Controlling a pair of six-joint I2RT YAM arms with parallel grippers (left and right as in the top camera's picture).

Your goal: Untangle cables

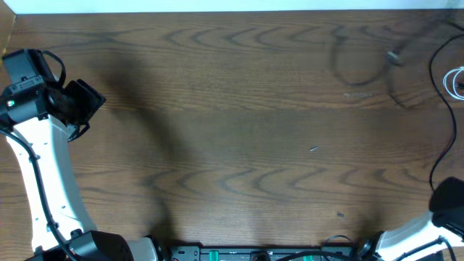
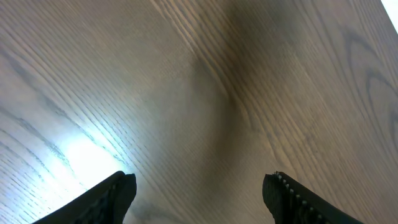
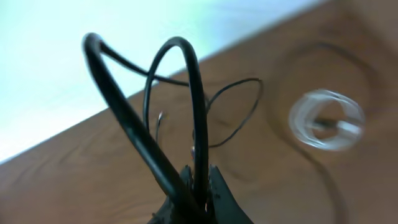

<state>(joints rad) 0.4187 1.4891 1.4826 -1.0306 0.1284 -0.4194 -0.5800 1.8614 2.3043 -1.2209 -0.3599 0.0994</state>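
**Table** (image 1: 232, 145): dark wood-grain top, bare over most of its surface; every position below is given relative to it.

**Left arm** (image 1: 36, 167): white links rising along the table's left edge. The left gripper (image 2: 199, 193) hovers over bare wood with its fingers spread wide and nothing between them.

**Right arm** (image 1: 417, 235): enters at the table's near right corner. The right gripper (image 3: 199, 180) is pressed together, pinching the held black cable (image 3: 130, 130), which rises from the fingers in two tall loops.

**Cables**: all gathered toward the table's far right corner and right edge. The loose black cable runs up along the right edge. The held black cable (image 1: 355, 72) swings in a faint, blurred loop inboard of that corner, with a small plug (image 1: 394, 56) at one end. The white cable (image 1: 457, 82) is a tight coil at the right edge; whether it crosses the black cords cannot be told.

**Handling (judgement)**: the cords look light, limp and smooth-jacketed. They should slide through one another readily, but will drag neighbours along and snag at the plugs. The best hold is probably a firm pinch on the cord just behind a plug, or on a free stretch clear of any crossing.
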